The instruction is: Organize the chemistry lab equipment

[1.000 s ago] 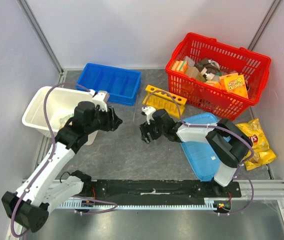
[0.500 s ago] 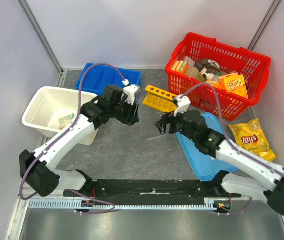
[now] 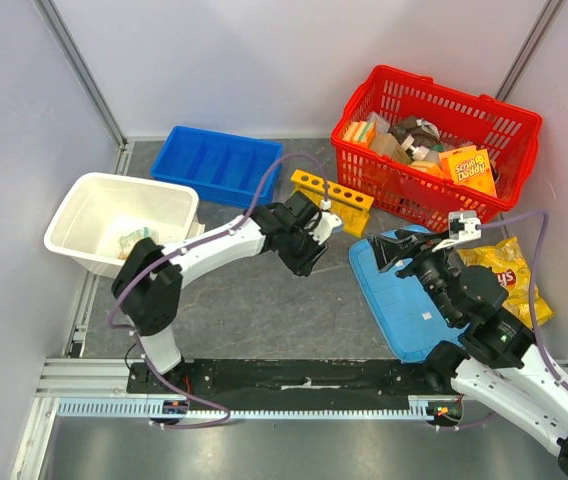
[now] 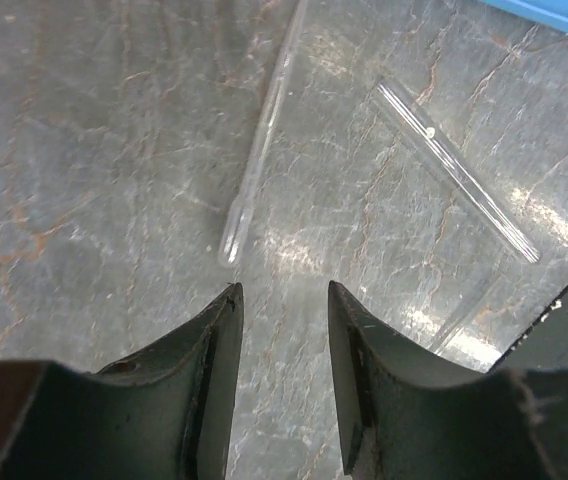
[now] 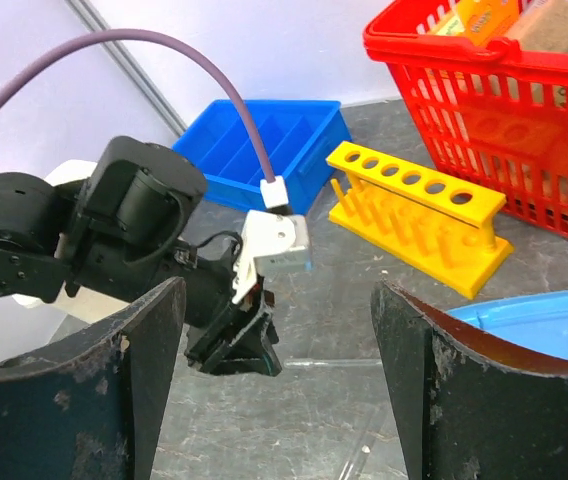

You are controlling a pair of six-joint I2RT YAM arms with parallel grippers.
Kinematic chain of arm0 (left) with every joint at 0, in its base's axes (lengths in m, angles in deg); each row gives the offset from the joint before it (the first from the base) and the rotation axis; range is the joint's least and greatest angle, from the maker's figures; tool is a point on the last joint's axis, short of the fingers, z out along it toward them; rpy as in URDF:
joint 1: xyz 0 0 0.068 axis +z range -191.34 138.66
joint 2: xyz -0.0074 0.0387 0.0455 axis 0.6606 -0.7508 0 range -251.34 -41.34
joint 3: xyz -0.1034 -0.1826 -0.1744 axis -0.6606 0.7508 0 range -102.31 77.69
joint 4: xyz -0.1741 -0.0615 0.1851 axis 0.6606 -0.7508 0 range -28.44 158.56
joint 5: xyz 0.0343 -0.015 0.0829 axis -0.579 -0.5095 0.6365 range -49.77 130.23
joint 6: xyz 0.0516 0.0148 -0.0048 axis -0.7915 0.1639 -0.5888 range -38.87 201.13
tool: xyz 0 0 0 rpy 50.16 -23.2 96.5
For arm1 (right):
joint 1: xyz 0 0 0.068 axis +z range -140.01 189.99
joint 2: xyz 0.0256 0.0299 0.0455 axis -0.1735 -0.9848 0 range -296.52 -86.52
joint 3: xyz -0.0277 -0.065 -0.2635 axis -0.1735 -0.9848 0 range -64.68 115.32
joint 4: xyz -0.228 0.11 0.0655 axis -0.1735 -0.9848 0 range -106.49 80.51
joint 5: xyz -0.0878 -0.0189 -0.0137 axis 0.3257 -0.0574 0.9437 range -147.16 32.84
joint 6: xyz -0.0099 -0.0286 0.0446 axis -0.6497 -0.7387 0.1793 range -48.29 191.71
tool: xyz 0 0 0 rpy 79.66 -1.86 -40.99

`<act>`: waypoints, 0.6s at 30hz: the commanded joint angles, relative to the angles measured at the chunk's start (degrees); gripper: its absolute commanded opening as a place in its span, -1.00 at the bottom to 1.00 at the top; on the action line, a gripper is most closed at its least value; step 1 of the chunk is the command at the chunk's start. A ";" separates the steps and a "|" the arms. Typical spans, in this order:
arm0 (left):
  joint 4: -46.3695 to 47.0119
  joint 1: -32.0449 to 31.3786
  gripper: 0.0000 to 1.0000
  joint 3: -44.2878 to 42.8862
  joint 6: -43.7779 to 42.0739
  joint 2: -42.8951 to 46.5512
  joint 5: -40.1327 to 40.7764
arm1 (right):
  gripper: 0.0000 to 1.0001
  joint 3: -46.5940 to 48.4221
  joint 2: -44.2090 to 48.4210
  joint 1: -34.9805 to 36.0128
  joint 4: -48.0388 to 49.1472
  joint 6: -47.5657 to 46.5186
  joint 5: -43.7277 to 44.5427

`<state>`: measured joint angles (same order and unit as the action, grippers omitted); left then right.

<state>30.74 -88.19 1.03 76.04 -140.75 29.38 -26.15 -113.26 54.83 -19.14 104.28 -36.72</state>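
Near clear tubes [image 4: 454, 170], left fingers [image 4: 207, 375] ajar, empty.

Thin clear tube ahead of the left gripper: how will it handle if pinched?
The thin clear tube lies flat on the grey table, so it will probably roll if nudged. It looks slender and rigid: likely light, possibly fragile. Its glossy wall may slip in the left gripper.

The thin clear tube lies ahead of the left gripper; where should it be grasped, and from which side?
Probably at its middle, from above, pinched across its width: the thin clear tube lies flat on the table, slender, so an end grip might tip it.
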 commanded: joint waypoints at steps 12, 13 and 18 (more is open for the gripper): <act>2.49 -2.19 -0.15 -7.01 -8.27 -13.96 7.24 | 0.64 3.40 3.45 0.16 -6.43 -0.58 4.69; 2.67 -2.11 -0.15 -7.10 -8.45 -14.48 7.42 | 0.64 3.40 3.45 0.25 -6.70 -0.59 4.69; 3.37 -2.19 -0.25 -6.48 -8.10 -15.81 6.99 | 0.64 3.31 3.10 0.25 -6.79 -0.67 4.95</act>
<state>31.88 -90.29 -3.82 70.58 -155.96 35.67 -24.97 -110.14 54.83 -25.59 104.11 -33.05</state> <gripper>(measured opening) 0.400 0.819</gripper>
